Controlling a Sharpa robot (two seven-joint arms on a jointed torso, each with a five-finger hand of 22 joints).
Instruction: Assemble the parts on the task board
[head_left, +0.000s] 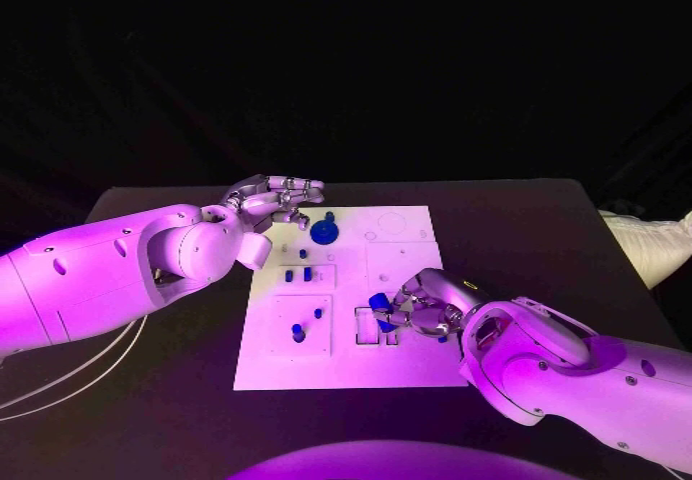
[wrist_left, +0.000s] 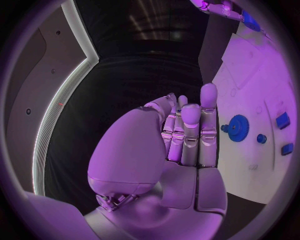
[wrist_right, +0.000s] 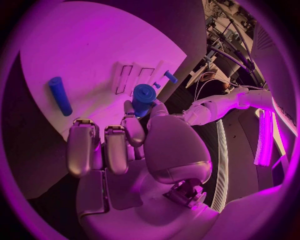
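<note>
The white task board (head_left: 346, 350) lies in the middle of the table. A blue gear (head_left: 325, 232) (wrist_left: 238, 127) sits near the board's far edge. My left hand (head_left: 274, 200) (wrist_left: 187, 140) hovers by the far left corner, close to the gear, fingers stretched out and holding nothing. My right hand (head_left: 421, 305) (wrist_right: 125, 145) is over the board's right middle and pinches a blue cylindrical part (head_left: 379, 302) (wrist_right: 144, 96) between thumb and finger. A blue rod (wrist_right: 60, 95) lies flat on the board on the near side of that hand.
Small blue parts sit in the board's left recesses (head_left: 296, 272) (head_left: 299, 331). Narrow slots (head_left: 368, 328) lie just left of my right hand. A small blue peg (wrist_left: 261, 138) and blue blocks (wrist_left: 282, 120) lie on the near side of the gear. Black table (head_left: 548, 230) surrounds the board.
</note>
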